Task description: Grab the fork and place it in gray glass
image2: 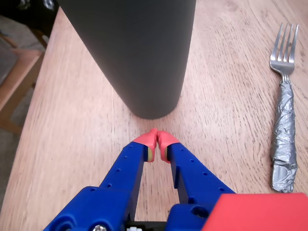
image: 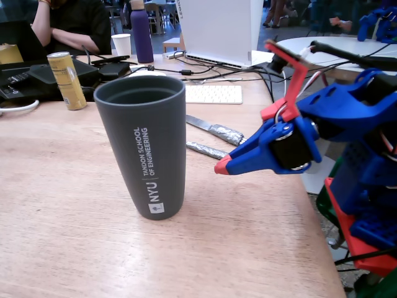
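Nothing is done yet: the gripper is closed and empty beside the glass, the fork untouched nearby.

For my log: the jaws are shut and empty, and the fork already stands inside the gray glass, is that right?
Not quite: the fork lies flat on the table beside the gray glass, as the wrist view shows. The jaws are indeed shut and empty.

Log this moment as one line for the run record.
claw: shut, empty, just short of gray glass | fork: flat on table, right of claw in wrist view | glass: upright
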